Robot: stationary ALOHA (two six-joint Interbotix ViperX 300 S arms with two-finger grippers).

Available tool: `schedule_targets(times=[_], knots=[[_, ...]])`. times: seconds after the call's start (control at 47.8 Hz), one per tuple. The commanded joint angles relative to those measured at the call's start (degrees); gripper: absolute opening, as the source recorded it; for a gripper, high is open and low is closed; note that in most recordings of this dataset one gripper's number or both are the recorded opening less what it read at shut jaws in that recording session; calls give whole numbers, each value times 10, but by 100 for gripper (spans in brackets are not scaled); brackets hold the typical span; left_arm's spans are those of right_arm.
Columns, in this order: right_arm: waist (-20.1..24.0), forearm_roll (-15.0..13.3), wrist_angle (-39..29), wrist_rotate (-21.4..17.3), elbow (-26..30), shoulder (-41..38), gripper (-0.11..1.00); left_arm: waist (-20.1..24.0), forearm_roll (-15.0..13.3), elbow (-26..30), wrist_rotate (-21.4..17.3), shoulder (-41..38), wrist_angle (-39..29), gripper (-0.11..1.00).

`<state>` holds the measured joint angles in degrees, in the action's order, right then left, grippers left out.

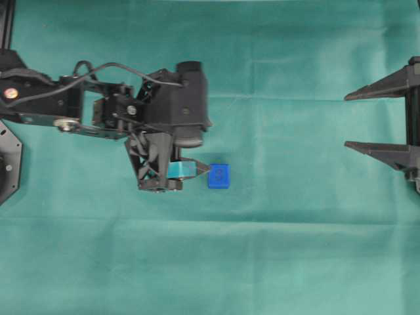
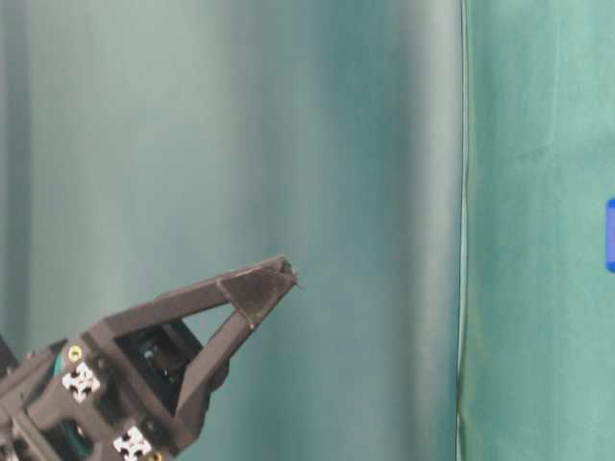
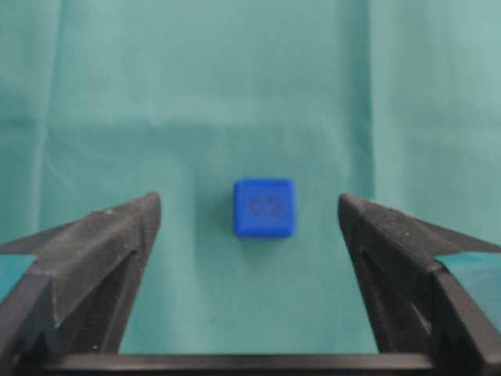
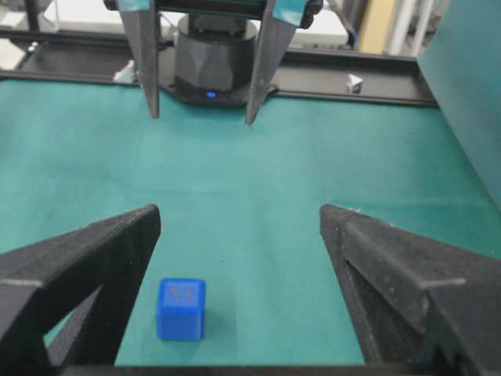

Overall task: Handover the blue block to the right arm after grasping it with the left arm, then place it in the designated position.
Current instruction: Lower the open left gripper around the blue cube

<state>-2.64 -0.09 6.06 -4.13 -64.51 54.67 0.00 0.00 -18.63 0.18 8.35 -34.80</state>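
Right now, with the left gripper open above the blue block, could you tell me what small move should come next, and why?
Probably a straight descent of the left gripper. Its wrist view shows the blue block centred between the wide-open fingers, lying untouched on the green cloth, so lowering should bring the fingers around it before closing.

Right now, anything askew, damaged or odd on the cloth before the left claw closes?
Nothing stands out. The blue block sits flat and square on the green cloth, centred between the open fingers of the left claw. The right claw is open and well apart. The cloth shows only faint creases.
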Motion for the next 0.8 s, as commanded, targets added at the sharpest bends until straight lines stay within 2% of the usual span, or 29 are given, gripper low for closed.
schedule_targets(times=[0.0, 0.774], knots=[[-1, 1, 1, -1, 13, -6, 95, 0, 1, 27, 0, 0, -13, 100], [-1, 1, -2, 0, 15, -10, 95, 0, 1, 21, 2, 4, -1, 100]])
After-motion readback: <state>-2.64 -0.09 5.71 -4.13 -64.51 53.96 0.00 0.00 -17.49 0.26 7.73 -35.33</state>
